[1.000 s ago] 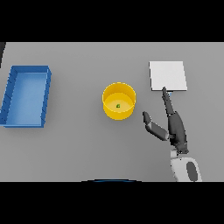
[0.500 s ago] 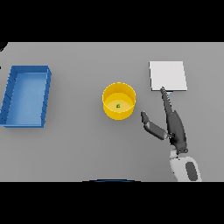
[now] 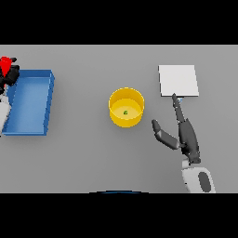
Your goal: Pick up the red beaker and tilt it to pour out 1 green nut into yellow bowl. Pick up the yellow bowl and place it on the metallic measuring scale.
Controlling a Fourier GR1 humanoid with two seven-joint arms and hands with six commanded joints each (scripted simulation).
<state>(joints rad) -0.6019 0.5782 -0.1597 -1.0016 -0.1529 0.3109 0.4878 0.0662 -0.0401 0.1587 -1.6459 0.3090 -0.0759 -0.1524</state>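
Right hand (image 3: 184,135) lies over the grey table (image 3: 93,158) in the head view, released and holding nothing: its fingers stretch straight up the picture, and the thumb sticks out to the left. The longest fingertip reaches the lower edge of the metallic measuring scale (image 3: 178,80), a pale square plate at the upper right; whether it touches the plate or only overlaps it from above cannot be told. Yellow bowl (image 3: 126,107) stands upright near the middle of the table, to the left of the right hand's thumb and apart from it, and well apart from the scale. One green nut (image 3: 125,112) lies on the bowl's floor. At the far left edge, the left hand (image 3: 10,74) shows as a dark shape grasping the red beaker (image 3: 5,62), which is cut off by the picture's edge, so its tilt is unclear. Just beside that hand sits a blue tray (image 3: 31,101).
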